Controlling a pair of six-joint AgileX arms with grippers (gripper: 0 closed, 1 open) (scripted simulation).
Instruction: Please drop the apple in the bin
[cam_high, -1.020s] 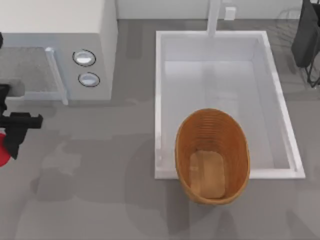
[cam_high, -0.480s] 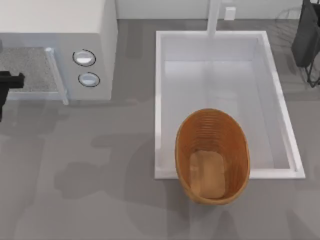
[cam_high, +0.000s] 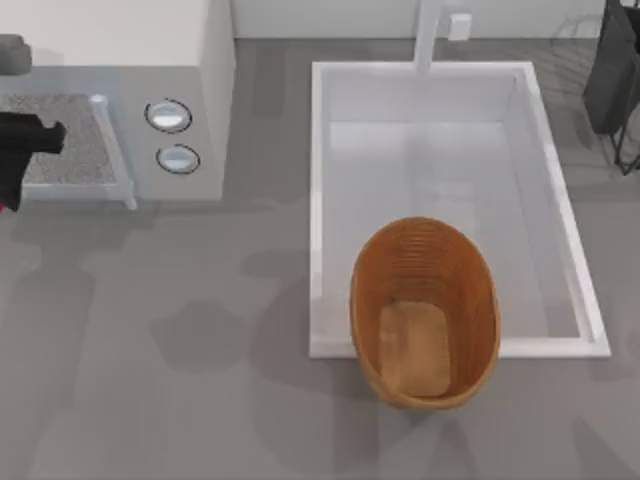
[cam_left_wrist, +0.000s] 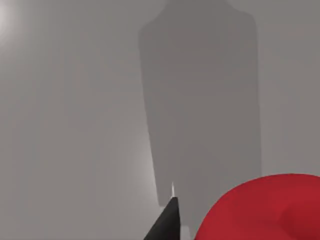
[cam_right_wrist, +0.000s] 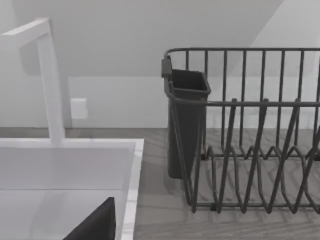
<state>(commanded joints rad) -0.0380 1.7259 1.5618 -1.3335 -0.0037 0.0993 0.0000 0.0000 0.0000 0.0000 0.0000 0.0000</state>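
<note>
At the table's (cam_high: 200, 400) far left edge, my left tool (cam_high: 12, 165) is clamped on the apple (cam_left_wrist: 265, 207), well apart from the bin (cam_high: 425, 312) over the sink's front rim; no writing is legible anywhere.

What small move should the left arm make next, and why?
Probably carry it toward the top view's right: the left end effector sits at the table's left edge with the apple beside its finger, while the bin sits right of centre, across the sink's front rim.
</note>
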